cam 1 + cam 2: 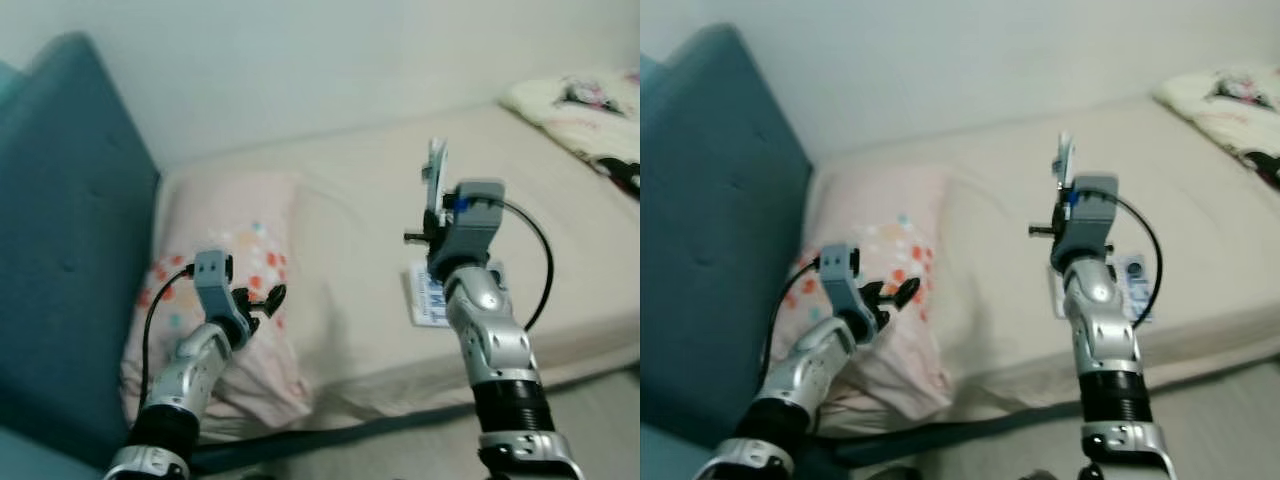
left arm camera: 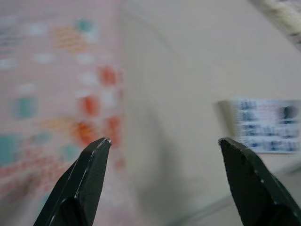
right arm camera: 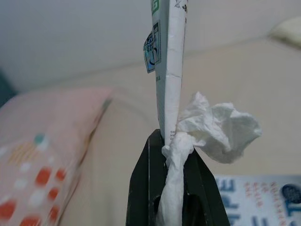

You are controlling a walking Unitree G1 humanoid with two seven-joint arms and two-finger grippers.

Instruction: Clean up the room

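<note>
Litter on the bed (image 1: 560, 220) is what this tidying concerns, and part of it is already lifted. At the left, the left gripper (image 1: 268, 298) hovers over the spotted pink pillow (image 1: 235, 250) with its fingers (image 2: 91, 162) spread wide and nothing between them. Further right, the printed packet (image 1: 430, 296) lies flat on the mattress, just beside the right arm. The right gripper (image 3: 171, 141) is raised above the bed, pinched tight on a thin flat carton (image 3: 168, 61) together with a crumpled tissue (image 3: 214, 129). That double hold looks risky: the carton stands tall and is caught only at its lower edge, so a swing could lever it loose. The tissue is soft and bulges out sideways, and it may slide free if the carton shifts. At the far right, a patterned blanket (image 1: 590, 110) sits on the bed.
</note>
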